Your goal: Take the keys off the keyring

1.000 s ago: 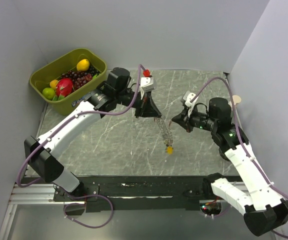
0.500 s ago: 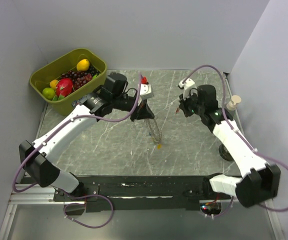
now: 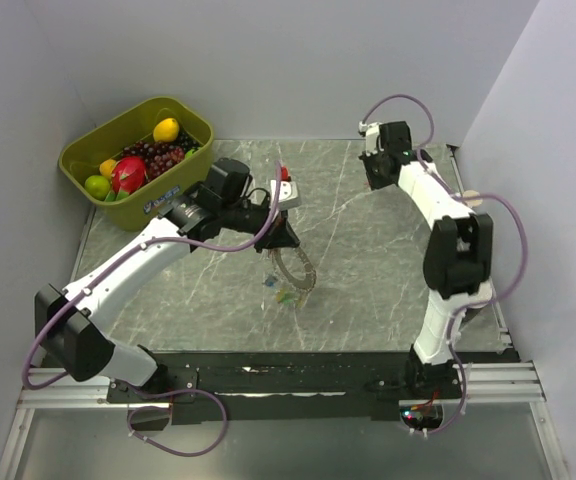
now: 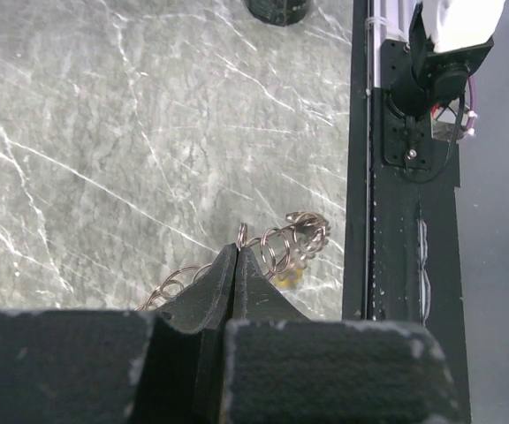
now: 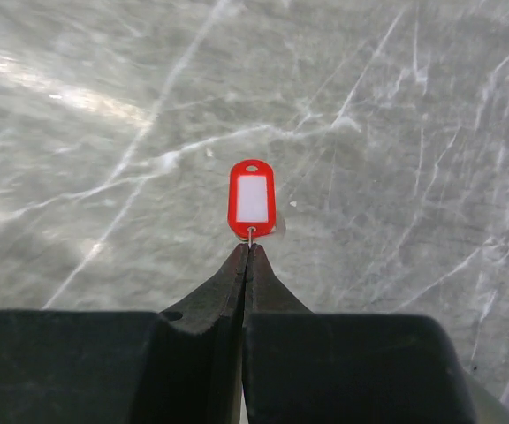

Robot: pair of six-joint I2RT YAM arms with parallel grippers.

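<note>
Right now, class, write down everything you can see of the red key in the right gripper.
The red key is a small oblong plastic tag with rounded ends, a white label window and a hole at its far end. A thin metal loop at its near end is pinched in the shut tips of the right gripper. It points out from them over the grey marbled table; contact with it cannot be told.

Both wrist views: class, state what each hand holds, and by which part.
The right hand pinches the red key by the small metal loop at its end. The left hand pinches the keyring by its coiled wire.
</note>
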